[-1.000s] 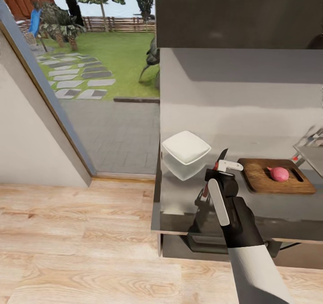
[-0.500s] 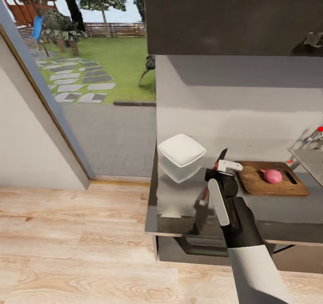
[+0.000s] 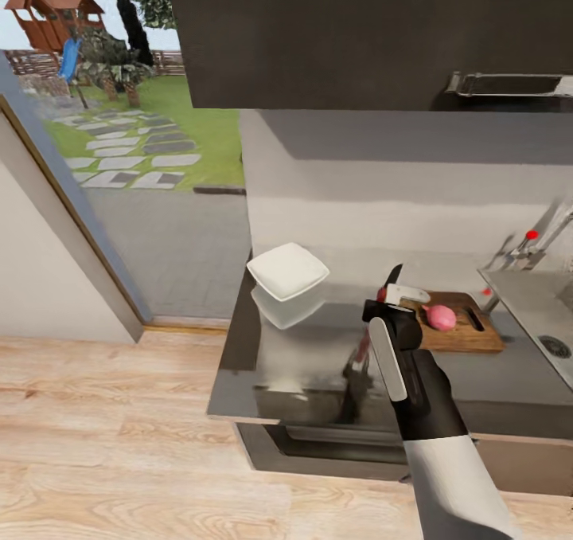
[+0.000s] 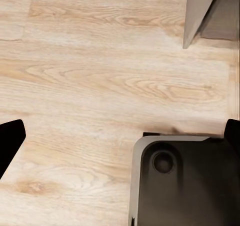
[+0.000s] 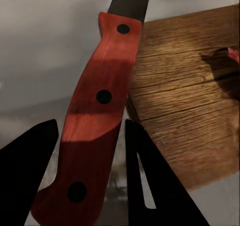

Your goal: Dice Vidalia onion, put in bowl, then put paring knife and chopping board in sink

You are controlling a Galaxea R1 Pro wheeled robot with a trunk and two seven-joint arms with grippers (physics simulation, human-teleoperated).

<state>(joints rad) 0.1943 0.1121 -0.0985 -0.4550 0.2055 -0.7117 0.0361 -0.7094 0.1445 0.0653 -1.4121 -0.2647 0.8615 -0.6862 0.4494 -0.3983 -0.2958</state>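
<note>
My right gripper [image 3: 395, 295] is shut on the paring knife [image 3: 393, 279], which stands with its dark blade pointing up, just left of the chopping board [image 3: 471, 335]. A pinkish Vidalia onion [image 3: 440, 316] lies on that board. The white bowl [image 3: 287, 271] rests on the countertop [image 3: 310, 357] to the left. In the right wrist view the knife's red handle [image 5: 95, 131] sits between the dark fingers [image 5: 25, 176], with the board's corner [image 5: 190, 111] beside it. The sink [image 3: 541, 317] lies at the far right. My left gripper [image 4: 120, 136] hangs open over the floor.
A chrome faucet with a red knob [image 3: 532, 237] stands behind the sink. Dark upper cabinets [image 3: 358, 38] hang over the counter. A glass door to the garden [image 3: 135, 166] is at the left. My own base [image 4: 185, 181] is below the left gripper on the wood floor [image 4: 90, 86].
The camera has swung right and closer: bowl, board and onion shifted left in the picture and the sink's drain came into sight. The right arm still holds the knife the same way.
</note>
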